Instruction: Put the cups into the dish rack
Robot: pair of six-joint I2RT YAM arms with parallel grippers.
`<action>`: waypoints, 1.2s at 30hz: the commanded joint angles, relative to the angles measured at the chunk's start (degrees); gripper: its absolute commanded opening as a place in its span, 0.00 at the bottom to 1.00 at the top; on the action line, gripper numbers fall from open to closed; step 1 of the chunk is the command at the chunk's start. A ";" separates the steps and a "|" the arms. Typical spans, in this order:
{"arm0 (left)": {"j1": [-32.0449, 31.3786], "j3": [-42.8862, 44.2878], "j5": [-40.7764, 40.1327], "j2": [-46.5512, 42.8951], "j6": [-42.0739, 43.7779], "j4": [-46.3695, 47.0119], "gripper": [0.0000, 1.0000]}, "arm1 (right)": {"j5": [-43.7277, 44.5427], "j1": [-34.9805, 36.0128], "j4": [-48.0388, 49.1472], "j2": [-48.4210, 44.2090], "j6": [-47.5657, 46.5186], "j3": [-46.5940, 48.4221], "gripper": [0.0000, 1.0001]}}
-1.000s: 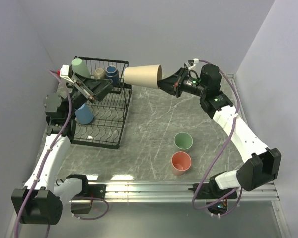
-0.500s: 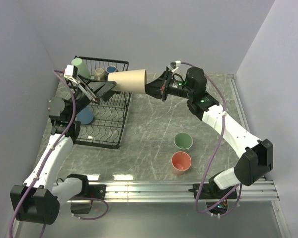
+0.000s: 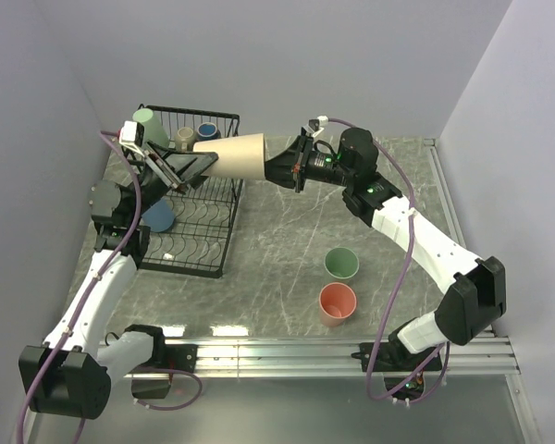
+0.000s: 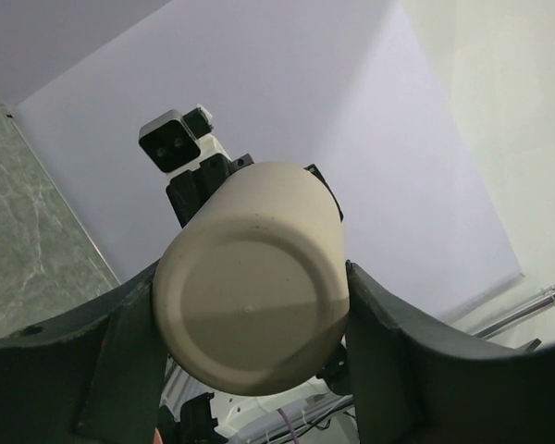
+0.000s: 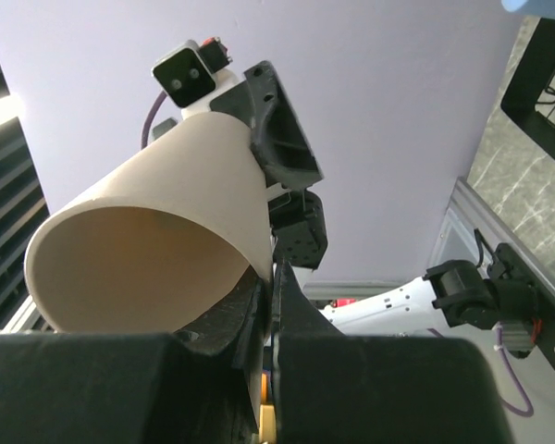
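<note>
Stretching the right arm leftward above the table [image 3: 277, 236], clamping the right gripper [image 3: 276, 166] on the rim of the beige tumbler [image 3: 236, 154], keeping it sideways in the air over the dish rack's [image 3: 180, 252] edge. Holding the left arm raised over the rack, clamping the left gripper [image 3: 192, 165] on the tumbler's base. Counting seven cups: four in the rack, two upright on the table, one held aloft.

Grey marbled tabletop [image 3: 287, 231], pale lilac walls [image 3: 287, 55], metal rail [image 3: 287, 350] at near edge
</note>
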 commanded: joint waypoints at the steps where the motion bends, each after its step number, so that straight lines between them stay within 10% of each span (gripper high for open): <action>1: -0.20 1.90 0.71 -0.71 1.07 1.88 0.52 | 0.17 0.20 3.16 -0.40 0.63 1.31 0.00; 6: -0.20 2.86 1.24 -1.15 2.83 -1.44 0.34 | -0.09 0.29 1.94 0.12 -0.24 2.01 0.00; 9: 0.32 5.48 1.94 -1.67 6.51 -6.53 0.31 | -0.36 -0.59 -2.00 -0.23 -3.56 2.63 0.20; 17: 2.69 23.58 -3.84 -0.36 33.57 -51.35 0.20 | 8.95 -15.07 -38.54 -7.34 -30.80 5.80 0.53; 24: 2.70 32.83 -21.49 3.68 52.04 -75.80 0.00 | 15.65 -20.72 -47.56 -15.42 -35.94 -3.84 0.54; 36: 1.29 19.66 -46.48 4.65 62.59 -76.44 0.00 | 18.10 -20.72 -53.17 -18.77 -40.41 -7.92 0.53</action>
